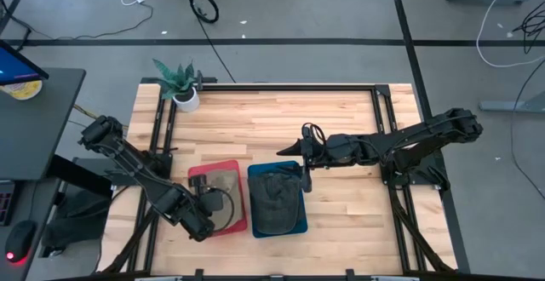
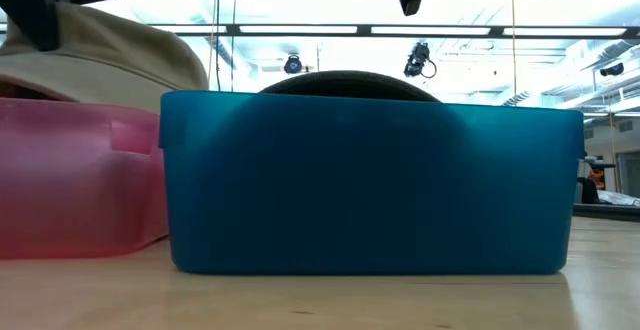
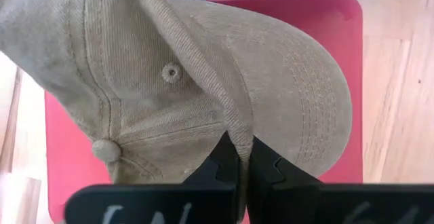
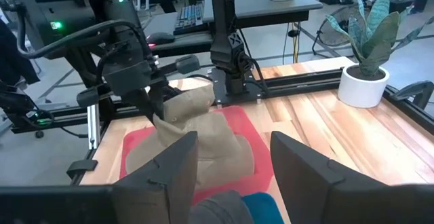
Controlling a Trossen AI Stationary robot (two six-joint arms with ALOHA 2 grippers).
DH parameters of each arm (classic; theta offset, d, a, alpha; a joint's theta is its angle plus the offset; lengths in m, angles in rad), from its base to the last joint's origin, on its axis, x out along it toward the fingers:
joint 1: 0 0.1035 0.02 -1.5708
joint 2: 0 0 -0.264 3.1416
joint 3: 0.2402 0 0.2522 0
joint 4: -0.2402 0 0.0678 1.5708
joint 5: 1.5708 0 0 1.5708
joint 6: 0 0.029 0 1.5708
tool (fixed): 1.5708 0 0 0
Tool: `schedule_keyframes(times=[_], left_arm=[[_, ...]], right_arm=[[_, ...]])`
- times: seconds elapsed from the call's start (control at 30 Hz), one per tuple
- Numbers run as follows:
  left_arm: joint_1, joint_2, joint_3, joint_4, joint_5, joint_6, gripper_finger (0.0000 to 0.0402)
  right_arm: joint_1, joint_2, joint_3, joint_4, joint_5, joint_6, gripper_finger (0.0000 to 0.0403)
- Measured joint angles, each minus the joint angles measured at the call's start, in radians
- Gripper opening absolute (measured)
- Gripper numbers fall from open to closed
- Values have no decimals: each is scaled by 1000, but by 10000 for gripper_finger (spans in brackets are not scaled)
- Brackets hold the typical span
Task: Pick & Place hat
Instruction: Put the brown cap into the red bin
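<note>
A tan cap [image 3: 203,68] is over the red bin [image 1: 213,167] at the table's near left; it also shows in the high view [image 1: 223,183] and the right wrist view [image 4: 203,139]. My left gripper [image 3: 241,157] is shut on it, and shows in the high view [image 1: 209,203]. A dark cap [image 1: 277,200] lies in the blue bin [image 1: 255,172] next to the red one. My right gripper [image 4: 234,159] is open and empty, above the blue bin's far right corner [image 1: 304,177]. My left gripper pinches a raised fold of the tan cap's crown [image 3: 234,125] between its two fingers, beside the brim's root. The cap spreads away from the fingers over the red bin; in the right wrist view it droops from the gripper into the bin [image 4: 196,156].
A potted plant [image 1: 183,85] stands at the table's far left corner. Black frame rails [image 1: 281,86] run along the table's far, left and right edges. Bare wood lies to the right of the blue bin. In the low view the blue bin [image 2: 370,185] fills the foreground.
</note>
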Motion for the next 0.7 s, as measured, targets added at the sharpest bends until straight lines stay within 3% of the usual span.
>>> schedule_keyframes(times=[0.7], left_arm=[[78,106,0,45,121,122,3]], right_arm=[[0,0,0,-1,0,19,189]])
